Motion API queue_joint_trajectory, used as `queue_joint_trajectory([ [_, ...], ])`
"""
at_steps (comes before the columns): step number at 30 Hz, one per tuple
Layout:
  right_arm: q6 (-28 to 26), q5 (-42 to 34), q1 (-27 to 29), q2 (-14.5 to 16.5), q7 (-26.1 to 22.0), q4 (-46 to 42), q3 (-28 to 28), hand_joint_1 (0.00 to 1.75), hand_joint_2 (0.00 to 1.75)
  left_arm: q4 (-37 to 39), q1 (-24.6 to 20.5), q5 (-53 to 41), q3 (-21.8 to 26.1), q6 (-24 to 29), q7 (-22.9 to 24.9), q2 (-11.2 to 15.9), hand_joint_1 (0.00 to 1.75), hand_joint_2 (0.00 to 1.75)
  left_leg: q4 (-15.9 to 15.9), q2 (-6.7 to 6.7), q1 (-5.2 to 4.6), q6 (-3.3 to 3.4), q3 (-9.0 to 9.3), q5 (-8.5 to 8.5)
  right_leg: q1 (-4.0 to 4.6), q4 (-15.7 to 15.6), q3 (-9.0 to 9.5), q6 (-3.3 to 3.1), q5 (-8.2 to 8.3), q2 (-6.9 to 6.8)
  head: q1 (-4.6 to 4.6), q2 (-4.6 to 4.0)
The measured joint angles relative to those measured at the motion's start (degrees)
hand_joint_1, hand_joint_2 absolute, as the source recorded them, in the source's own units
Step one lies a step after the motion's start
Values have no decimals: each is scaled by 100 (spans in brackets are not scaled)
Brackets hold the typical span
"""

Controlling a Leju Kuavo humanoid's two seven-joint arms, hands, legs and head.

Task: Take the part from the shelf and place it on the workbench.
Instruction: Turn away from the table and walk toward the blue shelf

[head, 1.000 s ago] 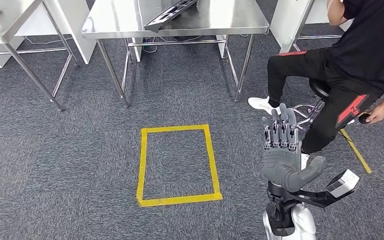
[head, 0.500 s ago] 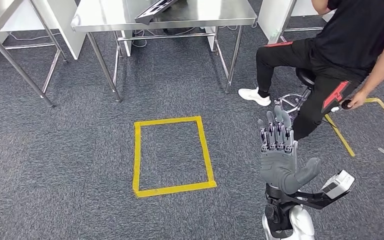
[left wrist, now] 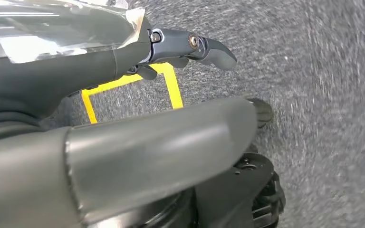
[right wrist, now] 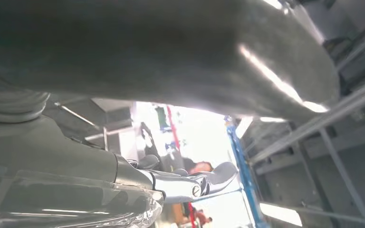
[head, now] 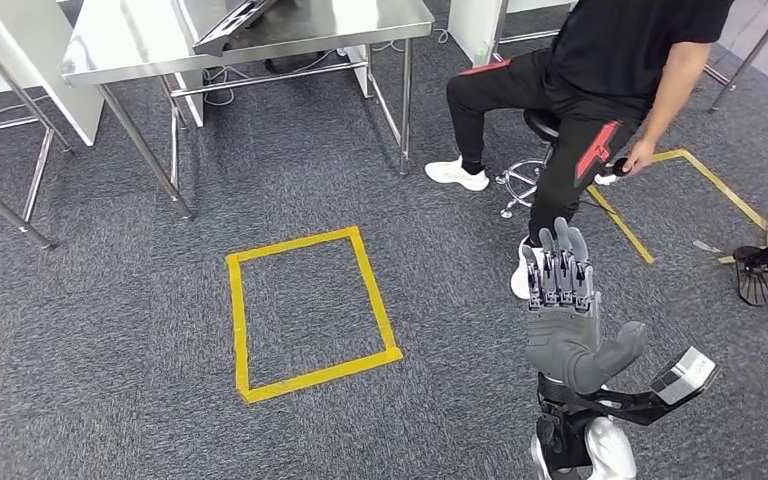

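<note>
A long dark part (head: 232, 20) lies on the steel workbench (head: 260, 45) at the top of the head view, left of centre, partly cut off by the picture's edge. My right hand (head: 565, 310) is raised over the carpet, palm up, fingers straight and apart, thumb out to the side, holding nothing. In the right wrist view its thick grey thumb (right wrist: 171, 52) and a finger (right wrist: 190, 183) stand apart with nothing between them. In the left wrist view my left hand (left wrist: 152, 147) hangs over the carpet, its thumb and a dark finger (left wrist: 204, 47) spread, empty.
A yellow tape rectangle (head: 305, 310) marks the carpet in front of me. A person (head: 600, 90) in black sits on a stool (head: 535, 170) to the right of the workbench. More yellow tape (head: 700, 190) and a dark object (head: 760, 270) lie at the right. Another table's legs (head: 0, 200) stand at the left.
The camera has turned: the workbench, tape rectangle and person have all slid left in the picture. My right hand keeps the same raised, spread pose.
</note>
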Motion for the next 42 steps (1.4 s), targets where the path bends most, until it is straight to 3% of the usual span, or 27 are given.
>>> queue_joint_trajectory([
  [2,-68,82,1,1,35,-4,-9,0,0,0,9,-22,-14,-3,0,-5,0,0,697,-275,10,-12,-301,-418,8,3,-24,-67,39,104,-15,0],
  [3,-120,136,8,1,64,-4,-17,0,0,1,16,-34,-18,-5,0,-8,0,0,1092,-331,9,-6,-476,-592,29,6,-42,-91,53,161,-19,0],
  [4,-177,187,23,1,91,-3,-29,0,0,1,21,-45,-21,-8,0,-10,0,0,1364,-352,9,5,-600,-666,49,9,-54,-104,62,226,-20,0],
  [5,-240,228,45,1,111,-3,-49,0,0,1,24,-51,-26,-10,0,-10,0,0,1435,-362,8,23,-635,-626,67,14,-59,-112,68,294,-20,0],
  [7,-463,299,114,2,164,0,-127,0,0,0,25,-51,-35,-8,0,-10,0,0,923,-447,7,89,-392,-262,89,27,-54,-115,71,435,-21,0],
  [9,-934,351,231,21,249,50,-335,0,0,-2,28,-26,-40,-11,3,-4,0,0,178,-742,11,175,-31,34,112,43,-72,-97,72,555,-18,0],
  [11,-1235,360,396,59,269,239,-787,0,0,-3,40,8,-38,-16,9,-4,0,0,-129,-910,-16,221,113,78,109,50,-120,-35,89,649,-17,0],
  [13,-1149,483,525,111,273,531,-1427,0,0,-6,55,32,-34,-15,7,-20,0,0,-187,-783,-38,251,119,111,90,58,-174,50,115,744,-19,0],
  [15,-1025,730,546,184,350,842,-2077,0,0,-11,65,59,-30,-6,-17,-34,0,0,-276,-617,-26,304,141,168,94,241,-306,95,25,602,-4,0],
  [17,-980,975,482,259,454,1202,-2659,0,0,-15,75,75,-23,0,-46,-41,0,0,-323,-439,-31,336,148,197,87,825,-611,99,-255,323,26,0],
  [19,-1062,1280,388,310,511,1653,-3182,0,0,-16,83,80,-15,0,-63,-46,0,0,-319,-258,-43,342,129,198,59,1497,-931,135,-499,213,41,0],
  [20,-1131,1427,331,319,515,1907,-3419,0,0,-16,85,80,-13,0,-71,-49,0,0,-317,-172,-45,340,125,197,40,1604,-971,181,-512,190,41,0],
  [21,-1191,1555,263,310,506,2191,-3651,0,0,-16,85,80,-12,0,-79,-52,0,0,-314,-92,-42,333,124,193,19,1482,-890,241,-441,159,42,0],
  [23,-1238,1692,121,262,452,2723,-4038,0,0,-16,82,80,-11,0,-92,-61,0,0,-296,47,-44,301,134,175,-25,697,-448,349,-173,-32,44,0],
  [24,-1236,1723,52,232,421,2957,-4187,0,0,-19,82,81,-11,0,-97,-62,0,0,-281,110,-56,267,140,156,-17,339,-249,365,-60,-157,48,0],
  [26,-1245,1782,-63,196,391,3323,-4401,0,0,-24,75,85,-11,0,-107,-57,0,0,-264,227,-80,185,170,113,11,21,-98,285,32,-274,41,0],
  [28,-1277,1845,-124,168,397,3593,-4568,0,0,-27,53,86,-11,0,-112,-55,0,0,-284,327,-71,100,223,91,29,29,-137,159,49,-155,27,0],
  [29,-1318,1896,-143,157,401,3698,-4637,0,0,-27,39,86,-11,0,-115,-54,0,0,-258,284,-52,60,231,54,8,20,-138,110,60,-96,21,0],
  [31,-1531,2137,-227,115,430,3972,-4765,0,0,-27,35,86,-11,0,-122,-50,0,0,88,4,-19,10,103,-220,-41,5,-121,8,106,25,5,0],
  [33,-1847,2514,-364,16,445,4462,-4900,0,0,-27,53,75,-11,-5,-127,-49,0,0,856,-288,-4,6,-233,-660,-27,8,-143,-54,138,156,-8,0],
  [34,-1988,2717,-430,-63,421,4810,-4977,0,0,-27,63,66,-11,-8,-128,-50,0,0,1216,-342,-5,12,-401,-806,-5,9,-153,-67,145,226,-10,0],
  [35,-2104,2917,-482,-157,391,5201,-5047,0,0,-27,69,52,-11,-10,-131,-50,0,0,1418,-366,-5,21,-504,-840,13,11,-157,-72,148,294,-10,0],
  [36,-2195,3099,-523,-251,366,5572,-5101,0,0,-27,72,37,-11,-10,-133,-50,0,0,1408,-380,-5,39,-512,-756,28,15,-156,-75,150,363,-10,0],
  [37,-2276,3286,-556,-351,383,5971,-5137,0,0,-27,73,21,-11,-9,-135,-50,0,0,1165,-412,-6,66,-412,-567,39,20,-151,-74,150,435,-11,0],
  [39,-2409,3612,-625,-504,597,6692,-5157,0,0,-27,75,-2,-12,-8,-139,-39,0,0,384,-647,-7,151,-68,-148,67,39,-150,-66,148,579,-11,0],
  [41,-2536,3922,-681,-618,1004,7327,-5139,0,0,-27,77,-20,-14,-10,-146,-23,0,0,-90,-824,-19,204,136,19,86,60,-183,-30,152,708,-9,0],
  [42,-2584,4059,-691,-654,1242,7577,-5121,0,0,-27,76,-34,-15,-12,-150,-15,0,0,-145,-819,-38,219,158,15,88,66,-209,4,160,765,-8,0],
])
